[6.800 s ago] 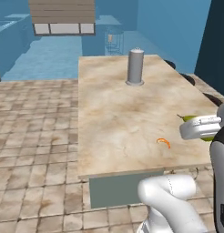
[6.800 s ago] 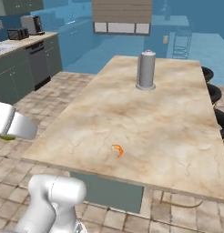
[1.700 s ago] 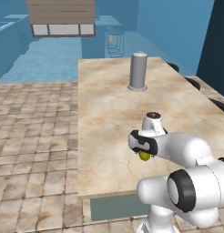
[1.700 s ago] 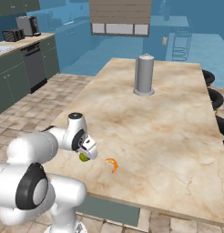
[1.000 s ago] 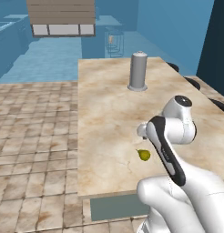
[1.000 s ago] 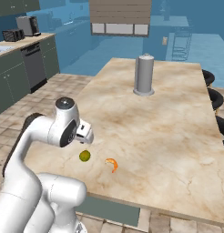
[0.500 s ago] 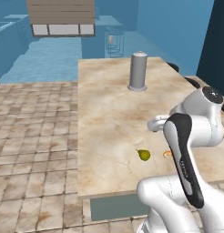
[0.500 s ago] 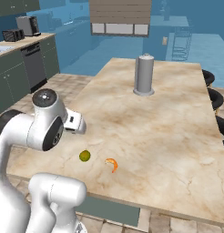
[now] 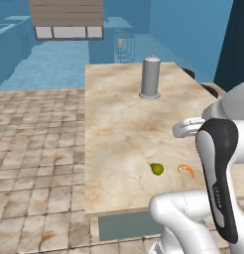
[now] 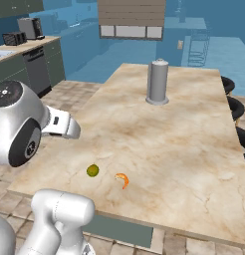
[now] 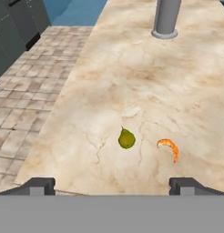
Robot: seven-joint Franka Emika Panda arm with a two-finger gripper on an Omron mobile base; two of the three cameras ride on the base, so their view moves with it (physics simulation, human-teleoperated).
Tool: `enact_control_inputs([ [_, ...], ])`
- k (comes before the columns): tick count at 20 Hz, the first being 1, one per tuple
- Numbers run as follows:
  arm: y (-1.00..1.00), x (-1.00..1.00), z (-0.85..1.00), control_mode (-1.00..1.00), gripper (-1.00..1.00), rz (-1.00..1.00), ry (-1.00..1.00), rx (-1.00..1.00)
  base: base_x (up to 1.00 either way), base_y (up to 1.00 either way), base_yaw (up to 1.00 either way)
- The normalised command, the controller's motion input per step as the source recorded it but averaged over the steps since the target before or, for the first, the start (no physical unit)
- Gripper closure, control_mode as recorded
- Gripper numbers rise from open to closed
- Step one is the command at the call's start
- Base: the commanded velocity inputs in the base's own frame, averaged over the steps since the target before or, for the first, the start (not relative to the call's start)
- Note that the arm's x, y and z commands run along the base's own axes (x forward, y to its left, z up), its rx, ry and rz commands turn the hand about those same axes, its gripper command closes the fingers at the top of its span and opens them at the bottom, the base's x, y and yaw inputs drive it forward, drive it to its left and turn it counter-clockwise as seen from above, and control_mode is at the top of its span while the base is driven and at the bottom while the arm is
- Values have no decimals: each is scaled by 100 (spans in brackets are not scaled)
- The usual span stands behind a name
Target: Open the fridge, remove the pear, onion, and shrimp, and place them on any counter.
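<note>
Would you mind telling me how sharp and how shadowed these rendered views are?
Left base view: flat light, pear nearly shadowless. Right base view: shrimp crisp, grey cylinder softly shaded. Hand view: counter veins slightly soft, no glare.

grey cylinder (image 9: 150, 78), stools (image 10: 233, 107), tiled floor (image 9: 39, 144)

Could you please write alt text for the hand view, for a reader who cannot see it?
A small yellow-green pear and a curved orange shrimp lie side by side, apart, on the tan stone counter. The open pincer hangs above them, its two dark tips wide apart at the bottom. A grey cylinder stands upright at the counter's far end, with tiled floor to the left.
</note>
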Motion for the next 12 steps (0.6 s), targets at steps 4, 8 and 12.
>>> enact_control_inputs([
  [4,0,-57,18,-100,-100,0,0,-2,0,0,0],
  [8,0,-8,0,-100,-100,0,0,0,0,0,0],
  [12,0,0,0,-100,-100,0,0,0,0,0,0],
])
